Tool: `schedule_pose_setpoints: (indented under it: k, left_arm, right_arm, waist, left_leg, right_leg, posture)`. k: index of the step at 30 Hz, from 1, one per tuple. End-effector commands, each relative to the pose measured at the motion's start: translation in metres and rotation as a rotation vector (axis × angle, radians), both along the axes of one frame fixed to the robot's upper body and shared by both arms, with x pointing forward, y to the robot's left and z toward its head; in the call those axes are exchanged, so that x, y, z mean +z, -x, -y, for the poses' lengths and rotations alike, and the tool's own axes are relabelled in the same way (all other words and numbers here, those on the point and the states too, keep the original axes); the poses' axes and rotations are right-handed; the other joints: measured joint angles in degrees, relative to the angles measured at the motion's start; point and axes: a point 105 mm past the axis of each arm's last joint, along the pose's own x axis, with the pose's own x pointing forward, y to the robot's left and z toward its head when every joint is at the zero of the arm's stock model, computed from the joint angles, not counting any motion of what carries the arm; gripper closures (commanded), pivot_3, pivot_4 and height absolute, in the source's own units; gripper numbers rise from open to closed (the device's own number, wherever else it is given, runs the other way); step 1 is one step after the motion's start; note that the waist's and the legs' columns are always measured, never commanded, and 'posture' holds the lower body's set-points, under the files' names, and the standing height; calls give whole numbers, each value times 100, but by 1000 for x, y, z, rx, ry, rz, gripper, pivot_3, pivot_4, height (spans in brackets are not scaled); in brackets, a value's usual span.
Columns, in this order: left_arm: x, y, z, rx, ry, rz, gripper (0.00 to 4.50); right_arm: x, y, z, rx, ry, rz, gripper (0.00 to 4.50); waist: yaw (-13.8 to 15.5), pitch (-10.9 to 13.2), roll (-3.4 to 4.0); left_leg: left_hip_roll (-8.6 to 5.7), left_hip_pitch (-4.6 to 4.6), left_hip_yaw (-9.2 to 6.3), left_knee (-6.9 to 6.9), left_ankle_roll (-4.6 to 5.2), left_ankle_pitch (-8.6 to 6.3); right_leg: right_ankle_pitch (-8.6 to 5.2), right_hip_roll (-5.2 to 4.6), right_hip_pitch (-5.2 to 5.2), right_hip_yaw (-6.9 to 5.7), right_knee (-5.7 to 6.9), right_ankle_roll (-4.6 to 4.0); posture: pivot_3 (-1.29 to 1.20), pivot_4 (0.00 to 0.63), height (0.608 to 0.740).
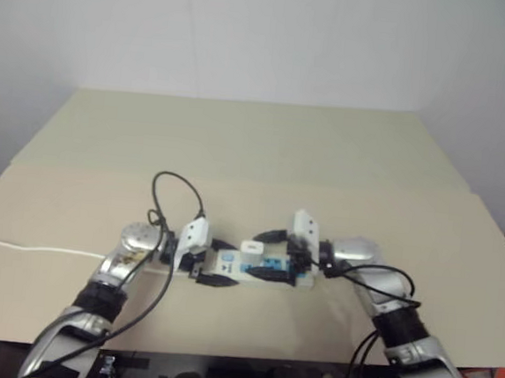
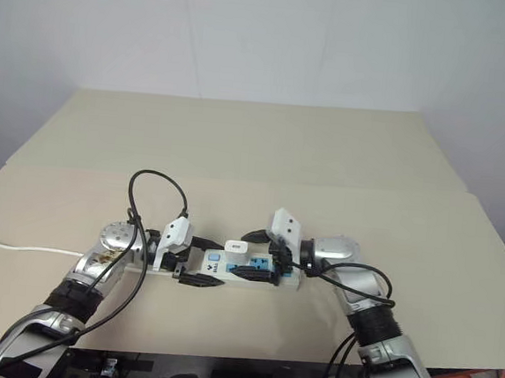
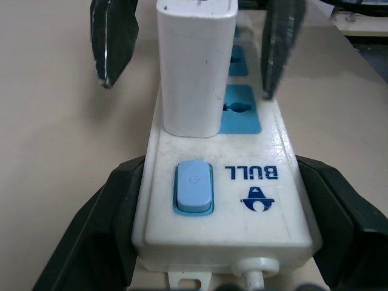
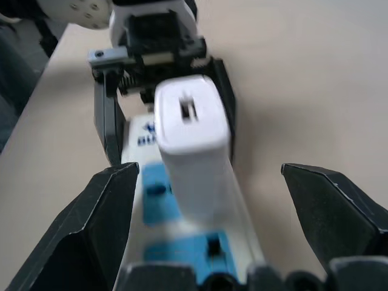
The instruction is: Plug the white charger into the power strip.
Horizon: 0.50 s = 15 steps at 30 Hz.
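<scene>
Behind the white charger, the power strip is partly hidden.

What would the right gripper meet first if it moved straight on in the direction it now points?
Most likely the white charger, standing upright in the power strip. The open right gripper points along the strip with the charger directly ahead between its fingers; depth is unclear.

Glossy white plastic charger and power strip.
</scene>
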Motion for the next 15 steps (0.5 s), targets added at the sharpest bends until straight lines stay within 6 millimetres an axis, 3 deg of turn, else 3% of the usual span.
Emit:
schedule_pose_setpoints:
  k: [1, 12, 15]
  left_arm:
    - [-9, -2, -5, 34, -30, -43, 1219]
    - [-4, -6, -1, 18, -21, -24, 1219]
    - [3, -6, 0, -7, -18, -15, 258]
  right_arm:
    - [32, 6, 13, 10, -46, 68, 15]
    - [58, 30, 78, -53, 47, 105, 15]
    - [57, 27, 85, -83, 58, 111, 0]
  waist:
    - [12, 1, 0]
    - [107, 8, -7]
    - [102, 10, -10]
  left_leg:
    - [0, 0, -1, 0, 0, 0]
    - [-2, 0, 2, 0, 0, 0]
    - [-1, 3, 2, 0, 0, 0]
  right_leg:
    - [0, 0, 0, 0, -1, 0]
    - [-1, -2, 5, -1, -4, 2]
    - [-1, -1, 8, -1, -3, 3]
  posture:
    - [0, 150, 740]
    - [0, 150, 740]
    - [0, 150, 740]
